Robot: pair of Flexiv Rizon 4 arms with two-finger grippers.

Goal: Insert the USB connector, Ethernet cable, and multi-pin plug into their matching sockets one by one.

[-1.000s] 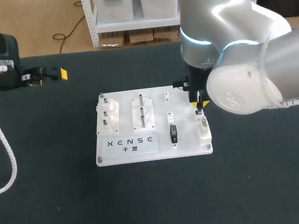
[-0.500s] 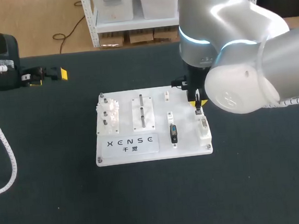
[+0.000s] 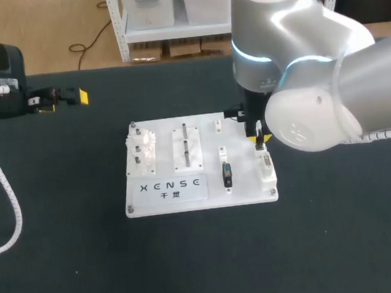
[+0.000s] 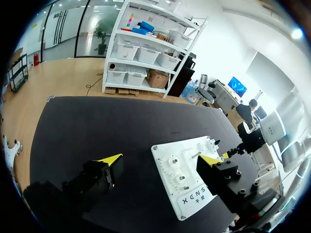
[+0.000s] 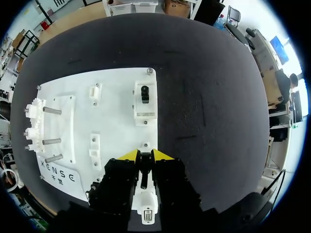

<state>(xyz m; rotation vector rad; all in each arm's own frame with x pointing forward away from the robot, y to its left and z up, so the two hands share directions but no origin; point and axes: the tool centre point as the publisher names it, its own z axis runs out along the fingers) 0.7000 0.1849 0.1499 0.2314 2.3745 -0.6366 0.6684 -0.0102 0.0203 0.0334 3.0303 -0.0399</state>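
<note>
Right hand [image 5: 145, 156] is closed on a slim dark plug [image 5: 144, 162], with the white socket block [image 5: 146, 206] under it at the white board [image 5: 116, 111] edge. Left hand [image 4: 160, 159] hangs open, well apart, over the tabletop [image 4: 73, 131].

Head view: right gripper [image 3: 258, 139] largely hidden behind right arm [image 3: 312, 74]; only small black and yellow parts shown. Rear right corner of white board [image 3: 186, 192] covered by same arm. Left arm [image 3: 3, 79] cut off at view's edge, corrugated hose [image 3: 7, 190] likewise. Right wrist view: white connector block [image 5: 146, 196] partly masked by gripper body; dark item just ahead of it not identifiable. Left wrist view: board sockets too small to be told apart.
</note>
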